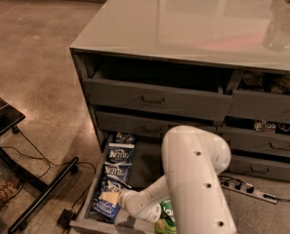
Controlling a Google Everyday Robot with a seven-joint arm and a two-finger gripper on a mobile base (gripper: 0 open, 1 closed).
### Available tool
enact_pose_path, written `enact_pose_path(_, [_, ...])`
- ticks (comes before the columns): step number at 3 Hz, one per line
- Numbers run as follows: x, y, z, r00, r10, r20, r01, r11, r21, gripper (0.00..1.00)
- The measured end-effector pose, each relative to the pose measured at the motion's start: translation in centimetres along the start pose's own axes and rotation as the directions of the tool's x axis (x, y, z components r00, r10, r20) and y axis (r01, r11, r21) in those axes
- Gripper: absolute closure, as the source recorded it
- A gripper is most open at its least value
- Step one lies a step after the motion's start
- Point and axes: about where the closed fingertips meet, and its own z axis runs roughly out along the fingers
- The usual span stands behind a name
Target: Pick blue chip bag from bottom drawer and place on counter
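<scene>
Hand [110, 197] low in frame, about 7 o'clock, down inside the open drawer [145, 164]. Its tan tip sits on top of the blue bag [104, 210] at the drawer's front left corner. Open or clamped: can't tell, the contact point isn't readable.

Arm [193, 179] runs off from the hand toward 3 o'clock: a thin white forearm, then a big white housing that covers the drawer's right half.

Blue bag lies flat on the drawer floor against the left wall. It is not on the surface [183, 18].

From the hand toward 12 o'clock: a row of other bags [119, 156], also blue, lined up along the left wall toward the cabinet and overlapping each other.

At 4 o'clock of the hand: green bag [166, 213], partly hidden by the arm.

Bare grey drawer floor between the bag row and the arm.

Further out at 12 o'clock: upper drawers [154, 99], partly pulled out, and above them the glossy grey surface.

At 9 o'clock: black stand [42, 196] with cable [32, 157] on the brown floor [42, 72].

At 3 o'clock, past the arm: power strip [244, 189] on the floor.
</scene>
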Motion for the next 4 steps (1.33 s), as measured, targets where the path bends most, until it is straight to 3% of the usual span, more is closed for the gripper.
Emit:
enact_pose_path(1, [0.7,0.6,2.5,1.000,-0.028,0.015,0.027,0.9991,0.031,0.00])
enact_pose_path(2, [0.7,0.6,3.7,1.000,-0.022,0.010,0.021,0.9994,0.027,0.00])
enact_pose_path(4, [0.7,-0.9,7.6,0.999,0.012,0.044,-0.016,0.9952,0.097,0.00])
